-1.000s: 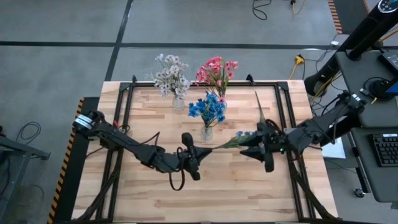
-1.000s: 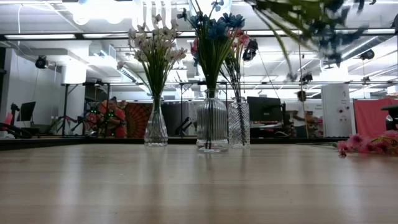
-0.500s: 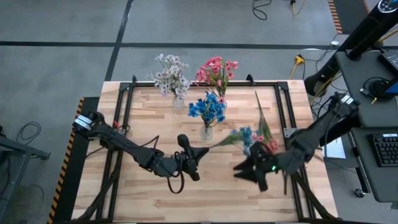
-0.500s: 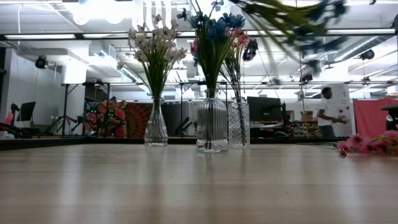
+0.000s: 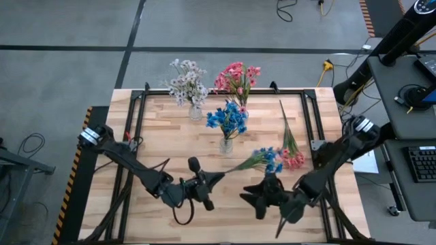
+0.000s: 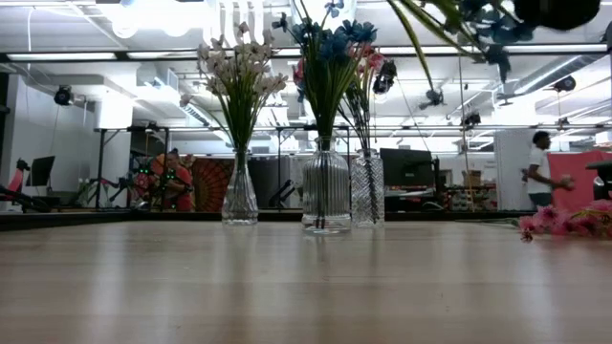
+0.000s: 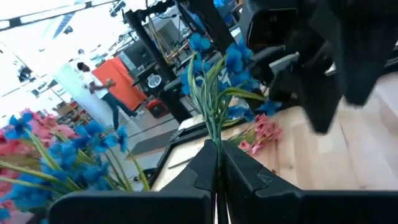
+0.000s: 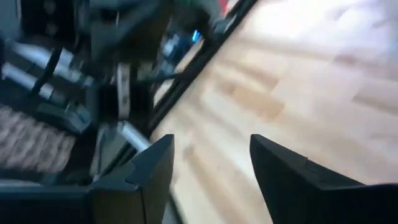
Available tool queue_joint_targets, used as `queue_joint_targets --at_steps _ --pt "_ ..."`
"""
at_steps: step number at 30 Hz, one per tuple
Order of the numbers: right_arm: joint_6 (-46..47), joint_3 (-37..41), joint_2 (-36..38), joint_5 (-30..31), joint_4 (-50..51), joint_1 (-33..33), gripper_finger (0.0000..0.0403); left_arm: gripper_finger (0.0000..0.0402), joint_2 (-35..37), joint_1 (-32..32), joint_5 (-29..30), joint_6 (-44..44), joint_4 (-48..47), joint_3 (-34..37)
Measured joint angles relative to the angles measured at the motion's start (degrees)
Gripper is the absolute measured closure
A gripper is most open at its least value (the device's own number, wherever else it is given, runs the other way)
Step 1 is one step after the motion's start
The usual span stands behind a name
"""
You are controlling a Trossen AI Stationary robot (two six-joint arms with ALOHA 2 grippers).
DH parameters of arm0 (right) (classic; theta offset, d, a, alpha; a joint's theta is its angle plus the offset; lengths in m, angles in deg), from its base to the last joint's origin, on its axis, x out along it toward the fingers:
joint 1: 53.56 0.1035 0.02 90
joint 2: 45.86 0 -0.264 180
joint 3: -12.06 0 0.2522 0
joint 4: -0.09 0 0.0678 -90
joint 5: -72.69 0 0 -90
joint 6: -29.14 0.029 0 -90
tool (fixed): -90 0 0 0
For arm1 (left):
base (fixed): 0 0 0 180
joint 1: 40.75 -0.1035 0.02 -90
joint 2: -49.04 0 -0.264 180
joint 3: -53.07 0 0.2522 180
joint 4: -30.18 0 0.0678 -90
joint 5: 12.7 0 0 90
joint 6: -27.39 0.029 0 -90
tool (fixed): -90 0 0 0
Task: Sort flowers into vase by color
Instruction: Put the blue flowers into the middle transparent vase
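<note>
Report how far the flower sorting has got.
Done: white flowers, pink flowers and blue flowers each stand in their own glass vase. In hand: the left gripper is shut on the stem of a blue spray, held above the table. The right gripper is open, holding nothing. Left: that spray and a pink spray lying on the table.

The left arm reaches from the left edge of the high view toward bottom centre, its gripper (image 5: 216, 178) pinched tight around a blue flower (image 5: 267, 158) stem. The right arm comes in from the right edge, bent low, its gripper (image 5: 251, 201) parted and empty, right of bottom centre.
</note>
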Motion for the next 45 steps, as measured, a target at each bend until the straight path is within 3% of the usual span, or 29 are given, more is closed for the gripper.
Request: queue_joint_targets --at_steps 4,10,15,25,34,45 --pt "-1.1 0.0 -4.7 8.7 -6.3 0.0 0.0177 0.0401 -2.9 0.7 0.8 -1.6 -0.2 0.0" --pt "-2.4 0.0 -12.2 20.8 -17.4 0.0 0.0137 0.0401 -6.5 1.9 6.5 -2.9 0.4 0.0" --pt "3.7 0.0 -16.5 25.0 -19.9 -0.7 0.0124 0.0401 -7.1 3.3 6.5 -5.5 2.2 0.0" --pt "-6.7 0.0 -20.5 24.6 -36.7 -2.0 0.0126 0.0401 -11.3 3.5 6.1 -11.4 2.6 0.0" --pt "-6.7 0.0 -20.5 18.4 -37.1 -5.4 0.0139 0.0401 -14.2 3.5 5.7 -8.3 12.6 0.1" --pt "-8.1 -0.1 -20.5 18.6 -37.1 -6.4 0.0192 0.0401 -14.3 3.7 5.1 -8.4 12.9 0.1"
